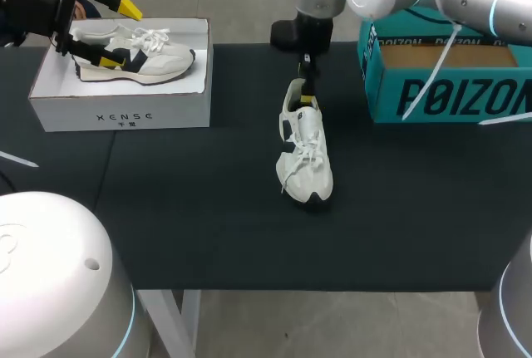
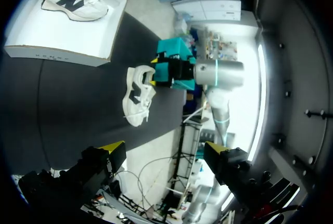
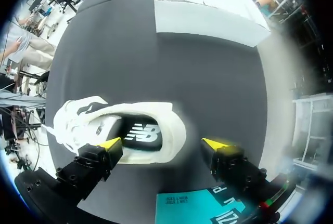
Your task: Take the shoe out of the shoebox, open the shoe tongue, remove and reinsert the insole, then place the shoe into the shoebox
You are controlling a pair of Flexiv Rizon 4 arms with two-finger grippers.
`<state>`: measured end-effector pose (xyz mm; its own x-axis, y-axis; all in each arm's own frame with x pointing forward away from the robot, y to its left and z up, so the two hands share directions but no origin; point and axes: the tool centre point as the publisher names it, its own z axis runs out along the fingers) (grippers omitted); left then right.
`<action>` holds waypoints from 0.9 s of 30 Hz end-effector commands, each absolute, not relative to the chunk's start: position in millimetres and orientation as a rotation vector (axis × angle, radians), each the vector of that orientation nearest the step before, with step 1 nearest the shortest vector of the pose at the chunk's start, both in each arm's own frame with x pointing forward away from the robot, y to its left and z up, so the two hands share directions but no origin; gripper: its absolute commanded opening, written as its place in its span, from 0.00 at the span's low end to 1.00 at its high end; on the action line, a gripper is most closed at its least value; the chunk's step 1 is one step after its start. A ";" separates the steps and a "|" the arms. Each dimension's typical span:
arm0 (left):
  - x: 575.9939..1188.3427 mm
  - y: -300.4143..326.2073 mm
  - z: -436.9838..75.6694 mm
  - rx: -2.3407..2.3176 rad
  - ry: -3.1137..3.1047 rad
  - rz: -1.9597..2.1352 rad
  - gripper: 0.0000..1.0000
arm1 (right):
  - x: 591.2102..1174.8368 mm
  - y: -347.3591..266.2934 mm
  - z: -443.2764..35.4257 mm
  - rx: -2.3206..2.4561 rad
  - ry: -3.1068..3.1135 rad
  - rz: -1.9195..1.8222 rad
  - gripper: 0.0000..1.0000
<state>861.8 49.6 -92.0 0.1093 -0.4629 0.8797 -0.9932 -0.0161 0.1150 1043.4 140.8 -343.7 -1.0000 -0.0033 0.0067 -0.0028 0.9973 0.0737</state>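
2 shoes, 2 boxes, 2 grippers, white shoe (image 1: 306, 154) on black table (image 1: 208, 208) mid, heel between right gripper (image 3: 162, 145) fingers, spread wide, not clamped, second shoe (image 1: 137, 55) inside white shoebox (image 1: 125, 109), left gripper (image 1: 120, 34) above it, fingers apart, teal box (image 1: 440, 84) at right.

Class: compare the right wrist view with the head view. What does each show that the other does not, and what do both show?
Only the right wrist view looks into the shoe on the table and shows its dark insole. Only the head view shows the left hand, open over the white shoebox. Both show that shoe, the open right hand at its heel, the white shoebox and the teal box.
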 end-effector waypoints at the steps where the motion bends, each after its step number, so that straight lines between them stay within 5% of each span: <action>1: 862.3 49.4 -91.8 1.596 -1.465 0.842 1.00 | 1054.7 146.8 -359.1 0.003 -3.120 -0.107 1.00; 14: 862.3 49.4 -91.8 1.596 -1.465 0.842 1.00 | 1067.0 147.7 -375.2 -0.004 -3.117 -0.087 1.00; 18: 862.3 49.4 -91.8 1.596 -1.465 0.842 1.00 | 1068.1 148.6 -375.8 -0.005 -3.116 -0.093 0.71; 27: 862.3 49.4 -91.8 1.596 -1.465 0.842 1.00 | 1060.9 141.3 -384.2 -0.030 -3.103 -0.081 0.76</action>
<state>861.8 49.6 -92.0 0.1094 -0.4629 0.8796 -0.9932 -0.0162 0.1150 1061.9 141.7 -380.4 -0.9991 0.0182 0.0376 0.0201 0.9985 0.0505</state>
